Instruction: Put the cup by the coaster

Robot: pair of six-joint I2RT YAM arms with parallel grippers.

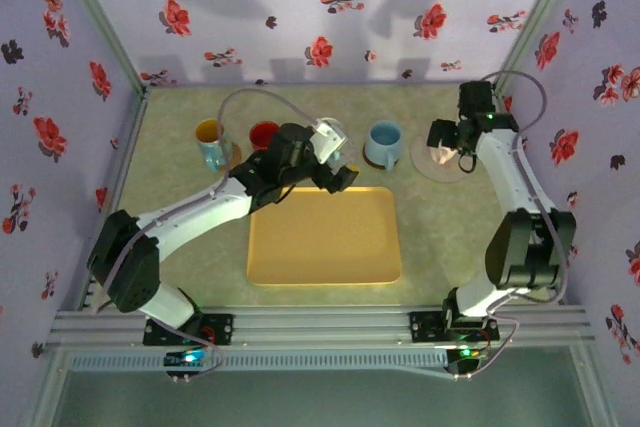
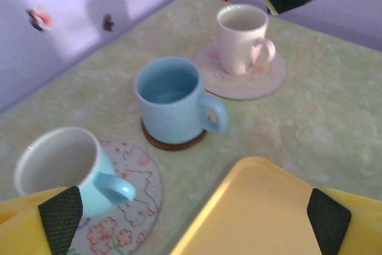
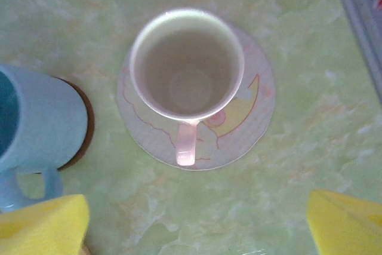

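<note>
A pale pink cup (image 3: 187, 64) stands upright on a round coaster (image 3: 253, 103) with a moon drawing, its handle pointing toward my right gripper (image 3: 194, 225). That gripper is open, nothing between its yellow fingers (image 3: 45, 225), and it hovers just above the cup (image 1: 437, 154). The cup (image 2: 241, 37) and its coaster (image 2: 239, 85) also appear at the far end of the left wrist view. My left gripper (image 2: 194, 219) is open and empty over the edge of the yellow tray (image 2: 268, 207), beside a light blue cup (image 2: 59, 171) on a floral coaster (image 2: 134, 201).
A blue cup (image 1: 385, 137) sits on a brown coaster (image 2: 173, 143) between the two others. A red cup (image 1: 263, 134) and a yellow cup (image 1: 209, 139) stand at the back left. The yellow tray (image 1: 322, 235) lies mid-table. Flowered walls enclose three sides.
</note>
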